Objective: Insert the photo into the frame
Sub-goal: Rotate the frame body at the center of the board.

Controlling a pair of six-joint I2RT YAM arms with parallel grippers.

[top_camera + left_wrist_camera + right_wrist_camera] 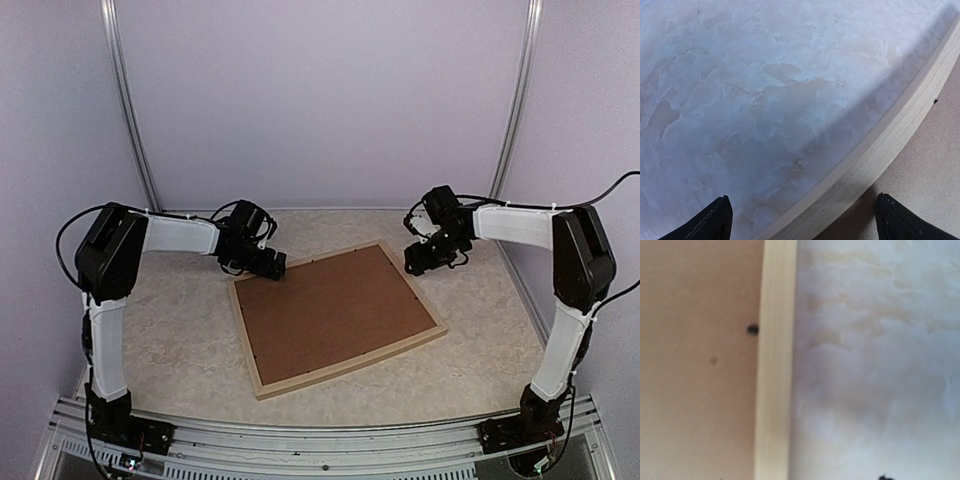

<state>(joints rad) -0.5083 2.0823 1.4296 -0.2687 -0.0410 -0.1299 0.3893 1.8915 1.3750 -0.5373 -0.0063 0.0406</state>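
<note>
One pale wooden frame (350, 365) lies flat, filled by brown board (330, 305).

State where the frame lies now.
In the top view, the frame lies flat on the table, brown board inside it, left gripper at its far-left corner, right gripper by its far-right corner.

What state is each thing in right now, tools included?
frame: lying flat on the table.
backing board: seated flat inside the frame's rim.
photo: not visible in any view.
left tool: open, straddling the frame's rim at its far left corner.
right tool: at the frame's far right corner; open.
</note>
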